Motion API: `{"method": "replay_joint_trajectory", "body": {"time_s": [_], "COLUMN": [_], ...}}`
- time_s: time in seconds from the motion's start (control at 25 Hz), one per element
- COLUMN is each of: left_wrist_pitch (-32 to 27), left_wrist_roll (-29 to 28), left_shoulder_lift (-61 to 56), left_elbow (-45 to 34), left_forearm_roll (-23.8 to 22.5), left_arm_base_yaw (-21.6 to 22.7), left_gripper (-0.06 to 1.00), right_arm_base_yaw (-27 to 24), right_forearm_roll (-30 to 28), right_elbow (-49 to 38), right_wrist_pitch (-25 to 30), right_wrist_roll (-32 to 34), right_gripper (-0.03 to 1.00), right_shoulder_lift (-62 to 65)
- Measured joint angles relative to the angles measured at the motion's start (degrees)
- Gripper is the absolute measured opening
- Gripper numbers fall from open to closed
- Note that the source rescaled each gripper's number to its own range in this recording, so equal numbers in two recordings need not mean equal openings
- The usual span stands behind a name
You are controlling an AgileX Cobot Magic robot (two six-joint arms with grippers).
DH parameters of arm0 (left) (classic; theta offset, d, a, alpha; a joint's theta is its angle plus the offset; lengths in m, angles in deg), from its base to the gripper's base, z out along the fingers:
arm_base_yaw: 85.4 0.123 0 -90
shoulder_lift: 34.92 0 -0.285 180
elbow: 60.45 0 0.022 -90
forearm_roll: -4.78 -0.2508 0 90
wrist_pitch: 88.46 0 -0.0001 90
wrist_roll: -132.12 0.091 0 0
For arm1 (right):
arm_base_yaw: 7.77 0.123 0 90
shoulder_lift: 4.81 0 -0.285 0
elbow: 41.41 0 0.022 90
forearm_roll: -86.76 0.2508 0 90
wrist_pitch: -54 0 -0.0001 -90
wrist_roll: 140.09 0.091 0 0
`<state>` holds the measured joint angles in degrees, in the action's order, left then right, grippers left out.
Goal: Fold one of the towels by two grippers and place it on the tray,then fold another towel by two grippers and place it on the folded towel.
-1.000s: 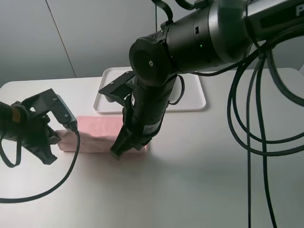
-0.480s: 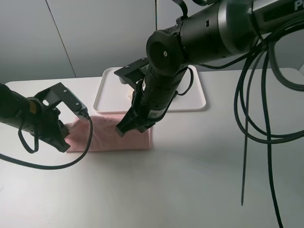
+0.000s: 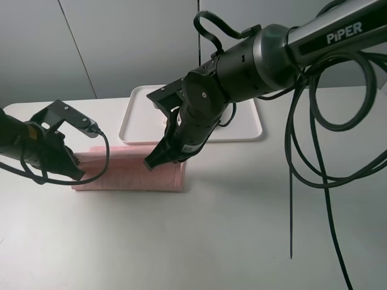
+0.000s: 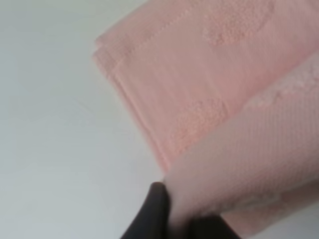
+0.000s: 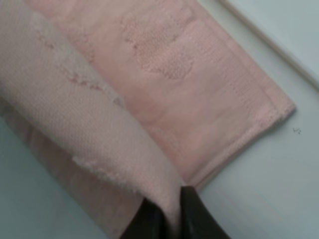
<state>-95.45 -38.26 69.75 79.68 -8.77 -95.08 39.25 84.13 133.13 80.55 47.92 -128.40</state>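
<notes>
A pink terry towel lies partly doubled over on the white table, centre left of the high view and just below the white rectangular plastic tray. The left pincer reaches in low from the left edge, clamped on the towel's left end. The right pincer slants down from the upper right, its arm bent over the tray, and pinches a raised fold of towel.

The pink towel lies as a long band on the white table, doubled lengthwise, with layered hems showing at one corner. One long edge is raised off the lower layer at both ends. The white tray, shallow and round-cornered, sits just behind it.
</notes>
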Motion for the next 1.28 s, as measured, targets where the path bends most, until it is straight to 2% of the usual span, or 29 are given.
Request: {"method": "replay_joint_trajectory", "body": {"time_s": [0.16,0.24,0.28,0.32,0.36,0.4,0.48,0.52,0.6,0.76,0.92,1.12,1.28], "left_wrist_pitch": [1.5,1.6,1.7,1.7,1.7,2.0,2.9,3.3,3.4,-0.5,-12.1,-28.4,-34.4], "left_wrist_roll": [0.0,-0.1,-0.3,-0.6,-1.2,-2.2,-4.8,-6.1,-7.3,-10.1,-10.6,-10.6,-10.6], "left_shoulder_lift": [0.0,0.0,0.0,0.0,0.0,0.0,0.0,0.0,0.1,0.3,3.3,9.3,13.0], "left_elbow": [0.0,0.0,0.0,0.0,0.0,0.0,0.0,0.0,0.0,1.7,9.1,20.6,26.9], "left_forearm_roll": [0.4,0.4,0.5,0.5,0.5,0.5,0.6,0.6,0.6,2.1,7.7,11.1,11.5], "left_arm_base_yaw": [0.3,0.5,0.5,0.5,0.5,0.5,0.5,0.5,0.5,1.7,4.6,5.0,5.0], "left_gripper": [0.03,0.12,0.21,0.31,0.46,0.63,0.88,0.95,0.97,0.90,0.91,0.96,0.96], "right_arm_base_yaw": [0.0,0.0,0.0,0.0,0.0,0.0,0.0,0.0,0.0,0.0,0.0,-0.1,-0.2], "right_forearm_roll": [-1.1,-1.2,-1.2,-1.2,-1.2,-1.2,-1.2,-1.2,-1.1,-0.9,-0.6,5.2,9.1], "right_elbow": [0.0,0.0,0.0,0.0,0.0,0.0,0.0,0.0,0.0,2.1,6.7,9.7,10.0], "right_wrist_pitch": [-2.6,-3.6,-4.4,-5.1,-5.6,-6.5,-7.5,-8.0,-8.3,-3.3,4.1,9.9,13.7], "right_wrist_roll": [1.1,1.4,1.5,1.5,1.5,1.9,3.0,3.9,4.8,5.0,4.2,-1.3,-4.1], "right_gripper": [0.00,0.04,0.10,0.19,0.32,0.47,0.76,0.89,0.98,1.00,1.00,1.00,1.00], "right_shoulder_lift": [-0.8,-1.3,-1.4,-1.5,-1.7,-1.7,-1.8,-1.8,-1.8,-1.9,-1.9,-1.9,-1.9]}}
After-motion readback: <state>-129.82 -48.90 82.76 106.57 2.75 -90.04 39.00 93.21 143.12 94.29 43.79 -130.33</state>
